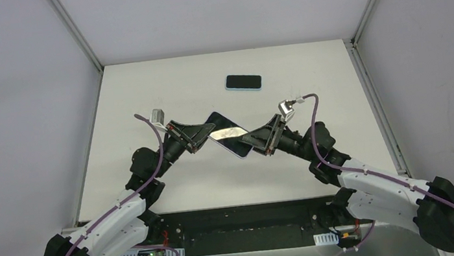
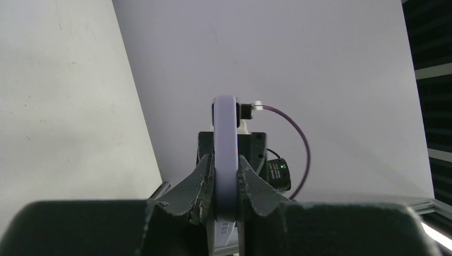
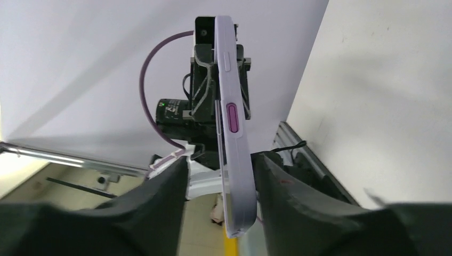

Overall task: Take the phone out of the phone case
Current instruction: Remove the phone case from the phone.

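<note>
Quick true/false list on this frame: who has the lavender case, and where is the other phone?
1. The left gripper is shut on the edge of the lavender phone case. True.
2. The lavender phone case lies flat on the white table. False: it is held up off the table, between the two arms.
3. The black phone in the light-blue case is in the right gripper. False: it lies on the table beyond both arms, untouched.
4. The lavender phone case has an oval purple side button. True.
5. The right gripper's fingers straddle the lavender phone case, with a gap on one side. True.
</note>
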